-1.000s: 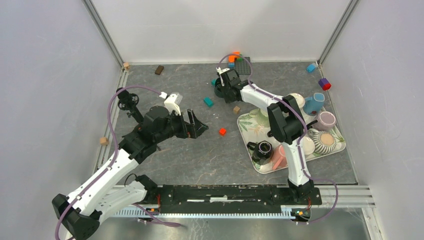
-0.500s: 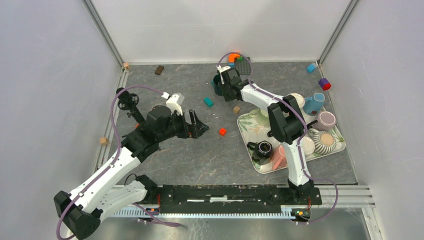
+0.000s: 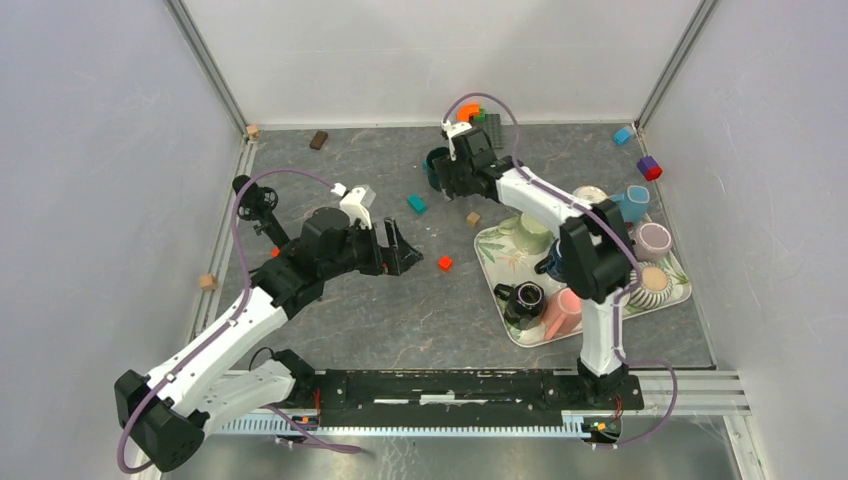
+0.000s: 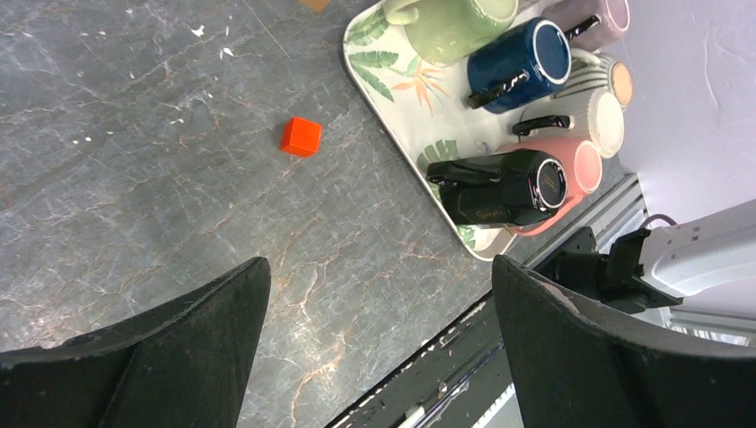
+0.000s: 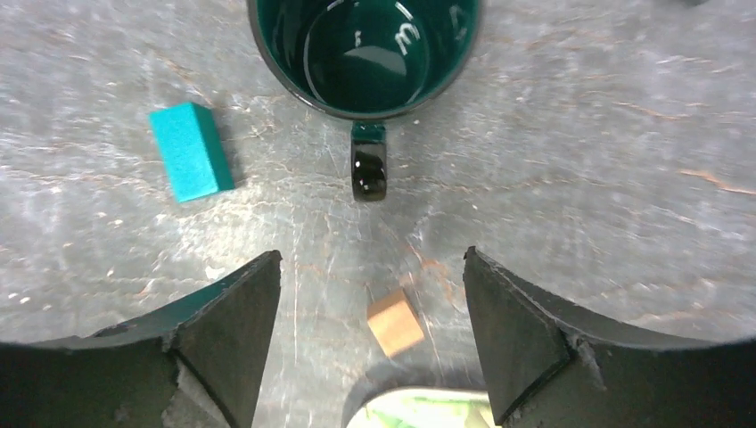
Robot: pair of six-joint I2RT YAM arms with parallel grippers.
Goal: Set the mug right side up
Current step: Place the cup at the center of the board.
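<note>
Judged step: final check, as the dark green mug (image 5: 361,53) stands mouth-up on the table (image 5: 579,134), far centre, handle toward the right gripper (image 5: 370,263). That gripper is spread wide, holding nothing, just short of the handle. The left gripper (image 4: 379,267) is likewise wide and empty. The next move calls for lifting clear without striking the handle.

A robotics lab test cell: plain white panel walls (image 3: 440,60) on aluminium posts (image 3: 209,68) box in a grey stone-patterned counter (image 3: 340,175), with a mounting rail (image 3: 450,388) at 6 o'clock and toy blocks (image 3: 444,263) scattered toward 12.
</note>
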